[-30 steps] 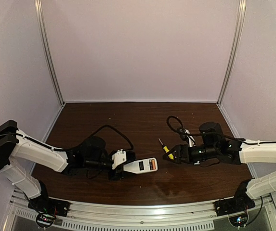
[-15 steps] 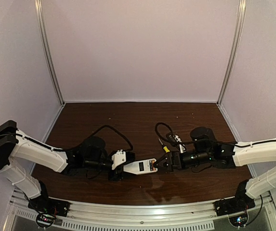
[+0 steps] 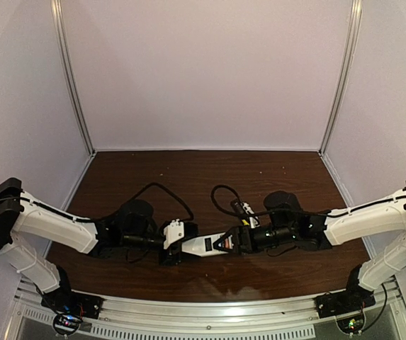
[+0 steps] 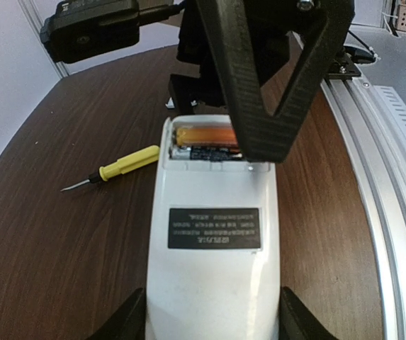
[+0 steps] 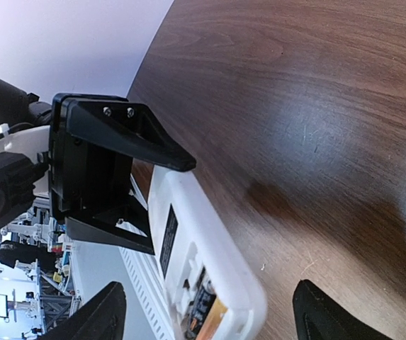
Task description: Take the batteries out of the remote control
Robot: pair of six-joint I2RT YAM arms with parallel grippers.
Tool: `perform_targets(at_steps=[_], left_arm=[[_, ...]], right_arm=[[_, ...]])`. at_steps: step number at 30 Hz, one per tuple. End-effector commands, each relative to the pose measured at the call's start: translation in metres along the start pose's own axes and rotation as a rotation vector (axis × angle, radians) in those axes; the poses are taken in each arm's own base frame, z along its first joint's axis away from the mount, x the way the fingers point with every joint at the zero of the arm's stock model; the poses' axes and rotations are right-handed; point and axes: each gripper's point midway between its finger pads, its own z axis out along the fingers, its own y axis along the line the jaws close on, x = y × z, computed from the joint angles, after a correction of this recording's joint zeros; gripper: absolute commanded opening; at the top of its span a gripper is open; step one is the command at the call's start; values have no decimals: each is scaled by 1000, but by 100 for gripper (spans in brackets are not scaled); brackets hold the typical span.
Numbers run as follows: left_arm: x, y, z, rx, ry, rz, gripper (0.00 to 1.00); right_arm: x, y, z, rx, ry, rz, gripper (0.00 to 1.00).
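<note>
The white remote control point(image 3: 206, 245) is held back side up above the table, with its battery bay open at the right end. My left gripper point(image 3: 181, 245) is shut on its left end, fingers pressed on both long sides point(image 4: 213, 327). Orange batteries point(image 4: 204, 137) with dark ends sit in the bay and also show in the right wrist view point(image 5: 210, 313). My right gripper point(image 3: 230, 241) is open, and its fingers straddle the battery end of the remote point(image 5: 201, 241) without touching it. One right finger point(image 4: 259, 106) hangs above the bay.
A yellow-handled screwdriver point(image 4: 120, 164) lies on the table just beside the remote's battery end, beyond it from the arms. The metal rail point(image 3: 203, 315) runs along the near edge. Black cables point(image 3: 166, 190) loop over the table behind both wrists.
My right arm has moved left from beside the screwdriver to the remote's battery end. The left gripper and the remote have stayed put.
</note>
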Motion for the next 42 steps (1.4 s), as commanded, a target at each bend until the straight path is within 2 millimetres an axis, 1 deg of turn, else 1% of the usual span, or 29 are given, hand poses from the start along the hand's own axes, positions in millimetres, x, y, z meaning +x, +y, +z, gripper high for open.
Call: perform_targets(at_steps=[1,5,10,15,17,20,27,28,30,31,34,36,38,39,40,41,42], left_arm=[[-19,0,-6,-2,-73,26,0],[-18,0,-5,0,-70,26,0],[-18,0,-5,-2,-69,26,0],[-18,0,-5,-2,-69,25,0],[-18,0,-5,1,-71,26,0],[-19,0,-6,0,-71,26,0],[-20,1,-7,-6,-75,25,0],[-20,1,-7,-8,-75,25,1],[-20,0,-8,-8,-77,26,13],[-20,1,-8,-10,-77,25,20],[-20,1,-10,-19,-84,26,45],[-21,1,-12,-25,-93,28,56],[-22,1,-16,-34,-104,31,63],[-23,1,-17,-36,-110,33,83],[-23,1,-18,-38,-113,33,92],[-25,1,-20,-41,-120,35,97],[-25,1,-21,-43,-123,35,97]], right_arm=[[-14,14,10,-43,-37,-16,78],[-13,19,18,-64,-22,-18,66],[-12,20,23,-76,-13,-18,53],[-11,21,26,-84,-10,-17,38],[-11,21,26,-88,-11,-17,30],[-10,21,26,-92,-9,-15,24],[-9,23,26,-103,-11,-15,6],[-8,23,25,-104,-11,-14,4],[-8,23,25,-107,-13,-15,0],[-8,23,25,-109,-15,-13,0],[-8,24,24,-115,-18,-15,0],[-8,24,23,-116,-21,-15,0],[-9,25,22,-115,-27,-15,0],[-10,25,22,-115,-30,-18,0],[-11,25,21,-112,-37,-19,0],[-11,24,20,-107,-42,-21,0],[-13,25,19,-106,-48,-25,0]])
